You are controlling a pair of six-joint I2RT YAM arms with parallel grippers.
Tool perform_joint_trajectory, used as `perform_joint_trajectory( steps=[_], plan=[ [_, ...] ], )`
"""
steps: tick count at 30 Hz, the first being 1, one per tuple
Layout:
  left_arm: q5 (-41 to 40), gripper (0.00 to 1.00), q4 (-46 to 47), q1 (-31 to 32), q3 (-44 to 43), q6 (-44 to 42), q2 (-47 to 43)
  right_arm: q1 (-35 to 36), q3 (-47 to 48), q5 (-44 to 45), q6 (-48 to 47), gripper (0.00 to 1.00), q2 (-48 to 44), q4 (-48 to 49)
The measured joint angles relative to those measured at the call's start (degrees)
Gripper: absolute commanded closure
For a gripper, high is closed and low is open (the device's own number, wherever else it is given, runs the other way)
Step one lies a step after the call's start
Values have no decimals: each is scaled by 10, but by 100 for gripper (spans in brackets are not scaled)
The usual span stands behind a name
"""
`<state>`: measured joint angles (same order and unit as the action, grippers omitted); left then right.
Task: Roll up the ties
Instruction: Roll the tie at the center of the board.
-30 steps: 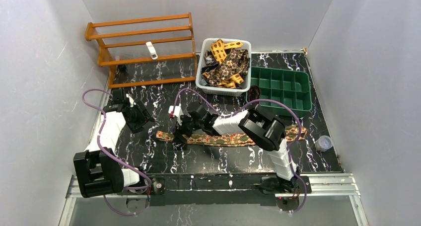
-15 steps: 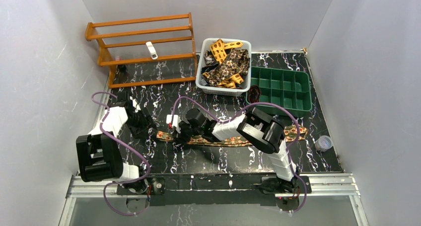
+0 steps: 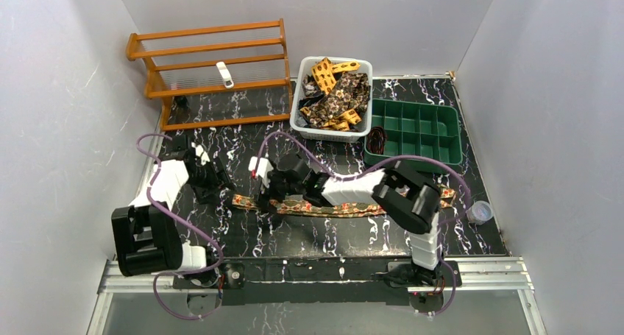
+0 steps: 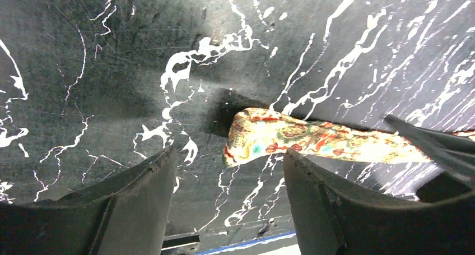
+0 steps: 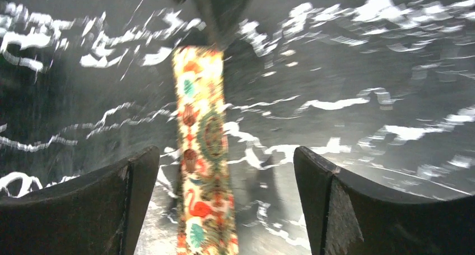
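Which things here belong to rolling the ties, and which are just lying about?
Job: flat tie; ties heaped in the white basket; left tool, right tool, both open; green tray, probably for rolls.
Lying about: wooden rack; white clip on it; clear cup.

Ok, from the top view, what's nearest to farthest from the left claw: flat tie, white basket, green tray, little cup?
From the left claw:
1. flat tie, its end right beside the claw.
2. white basket, back middle.
3. green tray, back right.
4. little cup, far right edge.
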<state>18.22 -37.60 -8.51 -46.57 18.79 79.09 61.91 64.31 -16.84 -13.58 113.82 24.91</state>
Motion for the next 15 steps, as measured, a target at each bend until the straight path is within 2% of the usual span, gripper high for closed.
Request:
perform_joint_trajectory(
  steps=[5,9,15],
  plan=[
    [7,27,13,0,0,3,-46,-4,-5,148,99,1,-116,-24],
    [16,27,17,0,0,2,-53,-44,-5,122,217,5,-176,-57],
    [25,29,5,0,3,-7,-37,-82,-51,68,373,16,-177,-118]
  ],
)
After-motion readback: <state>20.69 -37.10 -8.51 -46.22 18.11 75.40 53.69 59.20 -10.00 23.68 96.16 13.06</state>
